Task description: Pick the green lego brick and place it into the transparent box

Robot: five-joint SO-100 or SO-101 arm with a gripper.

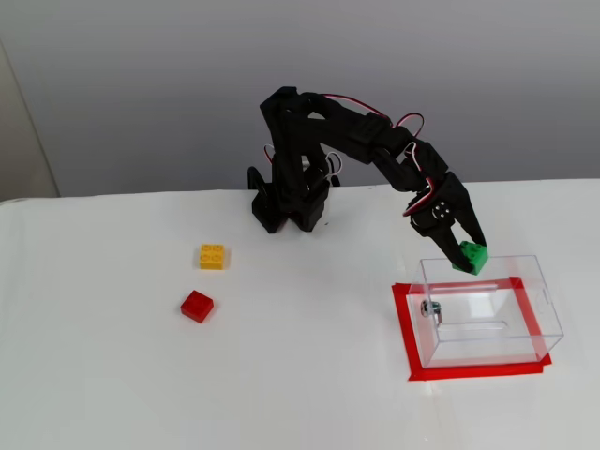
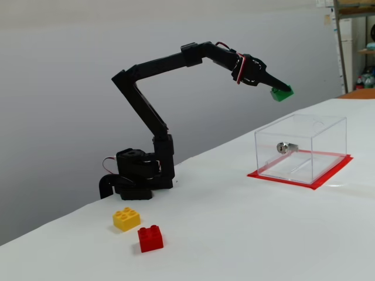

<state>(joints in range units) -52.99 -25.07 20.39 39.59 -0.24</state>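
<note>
Green lego brick (image 2: 282,93) between fingers (image 2: 268,79)

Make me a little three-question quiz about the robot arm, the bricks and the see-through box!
1. True or false: the gripper holds the green lego brick up in the air, above the transparent box.
2. Which brick lies closer to the arm's base in both fixed views? A) the red brick B) the yellow brick
3. Fill in: the box stands on a rectangle of ____ tape.

Key:
1. True
2. B
3. red
</note>
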